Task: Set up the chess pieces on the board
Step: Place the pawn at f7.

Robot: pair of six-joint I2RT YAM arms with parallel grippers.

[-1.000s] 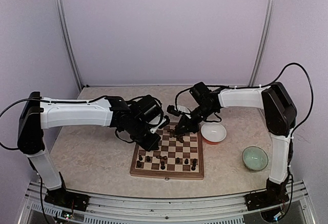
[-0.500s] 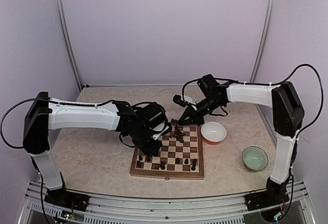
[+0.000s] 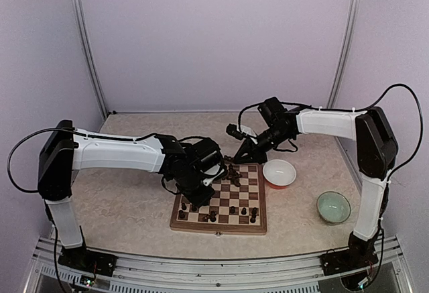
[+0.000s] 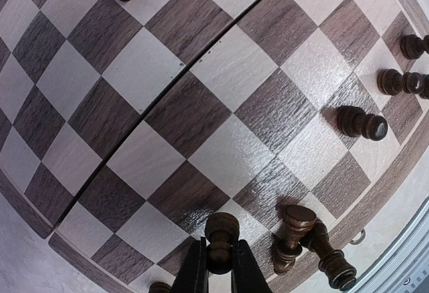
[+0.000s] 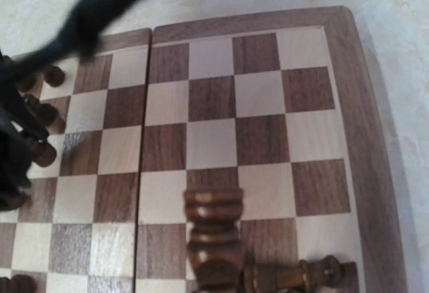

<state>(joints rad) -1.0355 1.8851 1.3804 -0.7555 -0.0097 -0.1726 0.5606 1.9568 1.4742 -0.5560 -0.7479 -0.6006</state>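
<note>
The board (image 3: pixel 221 225) lies at the table's front middle, with dark chess pieces (image 3: pixel 232 210) along its near rows and a small heap (image 3: pixel 233 171) at its far edge. My left gripper (image 3: pixel 196 198) is low over the board's left half. In the left wrist view it (image 4: pixel 221 271) is shut on a pawn (image 4: pixel 222 238) just above the squares, beside two leaning pieces (image 4: pixel 301 236). My right gripper (image 3: pixel 238 160) hangs above the far edge. Its fingers are out of frame in the right wrist view, where a large dark piece (image 5: pixel 213 239) hangs over the board (image 5: pixel 365 105).
A white bowl (image 3: pixel 279 172) stands right of the board and a green bowl (image 3: pixel 333 206) further right. A piece (image 5: pixel 298 276) lies flat at the far edge. Standing pawns (image 4: pixel 362 123) are near my left gripper. The left arm blurs across the right wrist view (image 5: pixel 100 5).
The right gripper rose from the heap at the far edge with a piece, then stayed still. The left gripper came down over the board's left side.
</note>
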